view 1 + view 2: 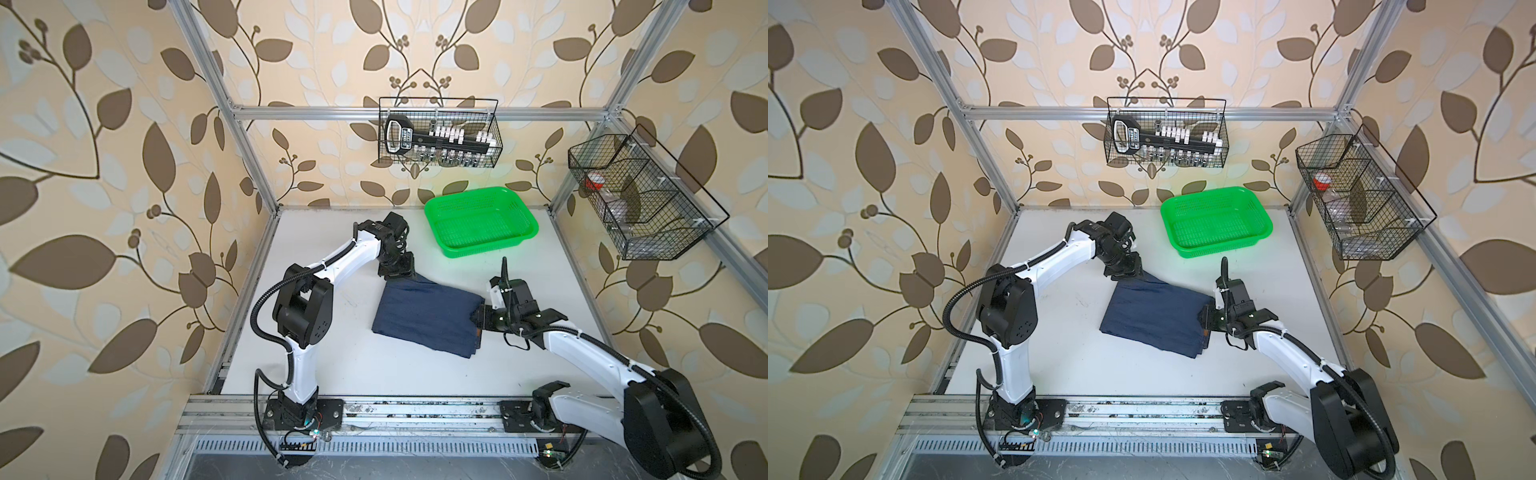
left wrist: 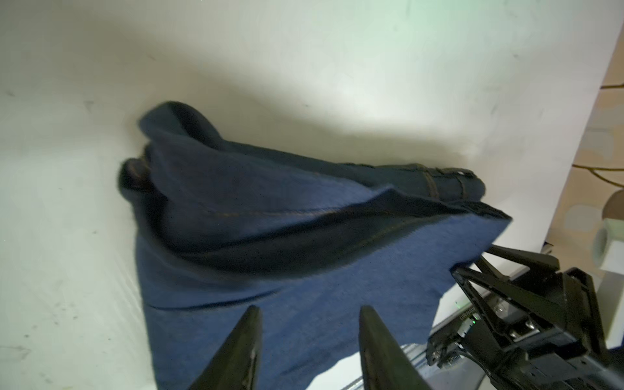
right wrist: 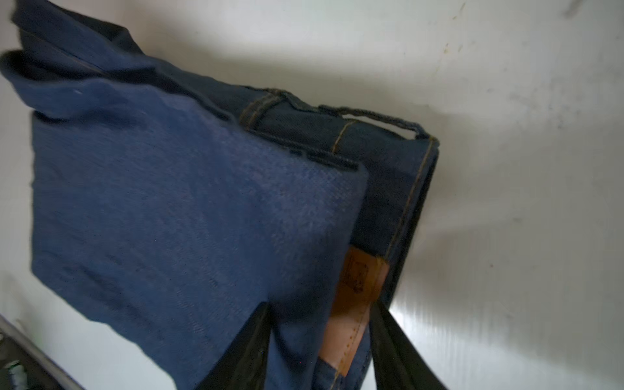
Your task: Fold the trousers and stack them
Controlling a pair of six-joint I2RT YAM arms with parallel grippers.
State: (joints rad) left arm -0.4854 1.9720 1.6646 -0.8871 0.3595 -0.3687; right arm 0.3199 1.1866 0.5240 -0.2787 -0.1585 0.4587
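Both top views show the white worktop [image 1: 365, 374] with both arms out over it. The left arm [image 1: 349, 255] climbs from its base and folds at the elbow. Its white forearm stretches toward the far side, and the wrist tips down at the far left corner of the trousers [image 1: 428, 318]. The right arm [image 1: 582, 349] comes in low from the right, wrist about level at the bundle's right edge.

The trousers lie mid-worktop, folded into a thick navy slab set at a slant, apart from the green basket [image 1: 490, 248] behind them. In the left wrist view the layers gape at one end, a rolled fold bulges, and tan stitching runs along a seam.

On the left claw [image 2: 310, 309] the fingers stand apart with blue cloth showing in the gap, nothing pinched. The right claw [image 3: 320, 305] is parted too, astride the fold's edge. With the blur, it's hard to say whether the tips touch the denim. Between those fingers sits the brown patch [image 3: 358, 280] on the waistband, half tucked under the top layer, with a belt loop [image 3: 261, 108] further along.
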